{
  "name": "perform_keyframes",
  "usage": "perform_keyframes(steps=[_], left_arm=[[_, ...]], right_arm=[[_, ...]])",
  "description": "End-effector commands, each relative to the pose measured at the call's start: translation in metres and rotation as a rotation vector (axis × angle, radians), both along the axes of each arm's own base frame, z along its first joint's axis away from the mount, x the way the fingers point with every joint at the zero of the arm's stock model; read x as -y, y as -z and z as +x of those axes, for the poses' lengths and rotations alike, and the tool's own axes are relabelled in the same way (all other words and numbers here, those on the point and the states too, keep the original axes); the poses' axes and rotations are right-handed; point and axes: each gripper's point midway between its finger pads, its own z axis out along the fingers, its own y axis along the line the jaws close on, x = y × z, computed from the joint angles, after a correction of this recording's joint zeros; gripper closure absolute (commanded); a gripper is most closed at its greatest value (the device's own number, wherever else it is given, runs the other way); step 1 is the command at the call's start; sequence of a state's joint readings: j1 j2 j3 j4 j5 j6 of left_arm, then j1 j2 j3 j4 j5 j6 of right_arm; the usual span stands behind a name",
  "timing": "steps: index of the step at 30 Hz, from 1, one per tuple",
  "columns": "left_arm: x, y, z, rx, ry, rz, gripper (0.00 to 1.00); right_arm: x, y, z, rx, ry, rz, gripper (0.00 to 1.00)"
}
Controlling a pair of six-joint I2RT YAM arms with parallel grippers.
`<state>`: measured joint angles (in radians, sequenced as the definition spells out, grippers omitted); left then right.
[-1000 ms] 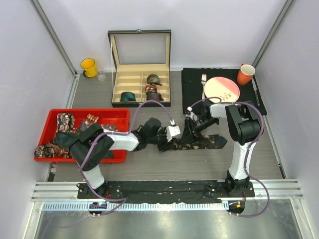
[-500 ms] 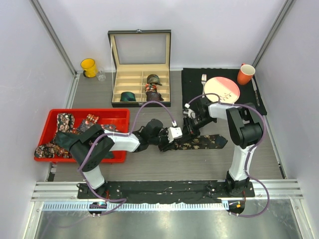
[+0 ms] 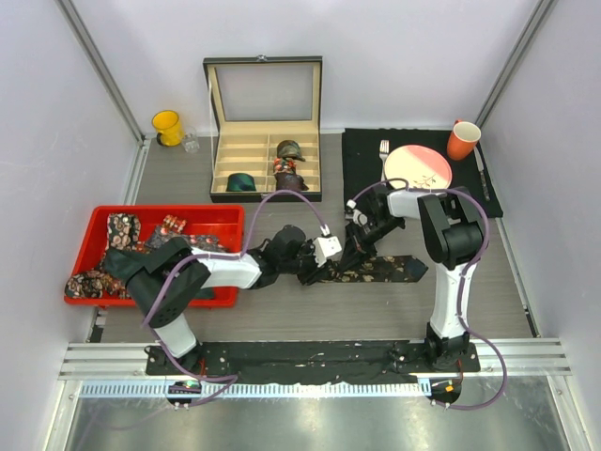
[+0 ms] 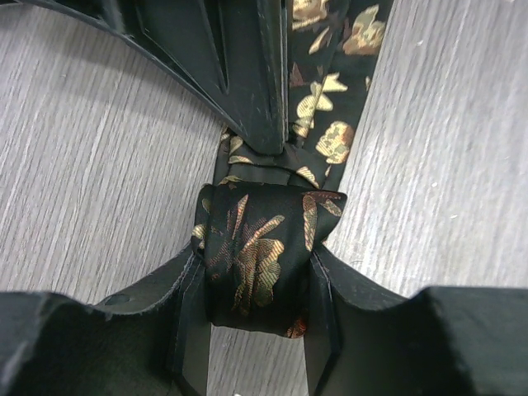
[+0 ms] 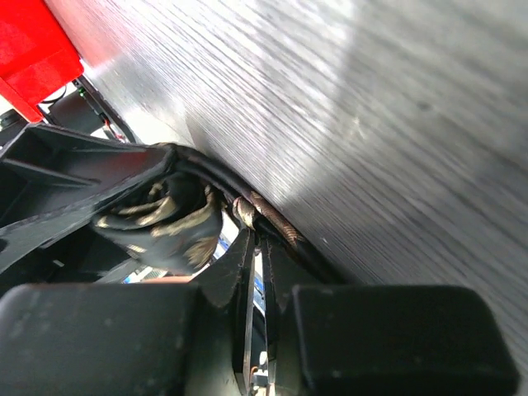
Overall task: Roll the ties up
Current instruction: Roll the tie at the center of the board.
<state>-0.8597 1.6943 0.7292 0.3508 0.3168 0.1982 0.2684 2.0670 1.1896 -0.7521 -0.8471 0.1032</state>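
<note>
- The left gripper [image 4: 252,272] is clamped on the coil [image 4: 257,247], i.e. the rolled end of the tie [image 3: 380,270]. The coil sits betw. its two fingers, floral print facing up.
- On the right gripper [image 5: 260,239] the jaws are almost together and pinch the flat strip of the same tie just behind the coil.
- We see the rest of the tie lying flat on the grey table [image 3: 282,315]. It runs to the right, near the front edge of the black mat [image 3: 362,155].
- A few rolled ties [image 3: 288,150] sit in compartments of the open box [image 3: 214,141] at the back.
- Loose ties [image 3: 122,228] lie in the red bin [image 3: 164,212] on the left.
</note>
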Motion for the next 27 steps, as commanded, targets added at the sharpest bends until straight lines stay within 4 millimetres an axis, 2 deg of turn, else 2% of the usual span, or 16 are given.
perform_keyframes(steps=[1,5,6,9,10,11,14,19,23,26,27], left_arm=[[-0.031,0.035,0.004,0.013,-0.048,0.181,0.88],[-0.037,0.047,-0.002,0.01,-0.021,0.232,0.88],[-0.038,0.049,-0.002,0.012,-0.014,0.237,0.87],[-0.041,0.056,-0.005,0.0,-0.003,0.269,0.86],[-0.041,0.059,-0.005,-0.004,0.0,0.281,0.86],[-0.042,0.059,-0.005,-0.002,-0.003,0.29,0.86],[-0.043,0.061,-0.004,-0.005,-0.005,0.298,0.84],[-0.044,0.063,-0.006,-0.009,0.007,0.303,0.82],[-0.044,0.064,-0.007,-0.014,0.007,0.31,0.81],[-0.043,0.064,-0.007,-0.021,0.003,0.304,0.79],[-0.043,0.063,-0.009,-0.029,0.003,0.3,0.78]], right_arm=[[0.031,0.042,0.022,0.159,-0.076,-0.199,0.86],[0.02,0.016,0.026,0.208,-0.084,-0.1,0.79],[0.016,0.004,0.027,0.22,-0.078,-0.067,0.77],[0.002,-0.026,0.025,0.196,-0.052,0.059,0.63],[-0.003,-0.037,0.025,0.181,-0.033,0.099,0.53],[-0.013,-0.053,0.021,0.133,-0.006,0.186,0.48],[-0.023,-0.066,0.012,0.09,0.01,0.248,0.45],[-0.033,-0.048,0.001,0.099,-0.02,0.224,0.45],[-0.035,-0.032,0.007,0.124,-0.015,0.204,0.47],[-0.034,-0.023,0.008,0.127,-0.022,0.19,0.62],[-0.031,-0.018,0.005,0.115,-0.023,0.175,0.83]])
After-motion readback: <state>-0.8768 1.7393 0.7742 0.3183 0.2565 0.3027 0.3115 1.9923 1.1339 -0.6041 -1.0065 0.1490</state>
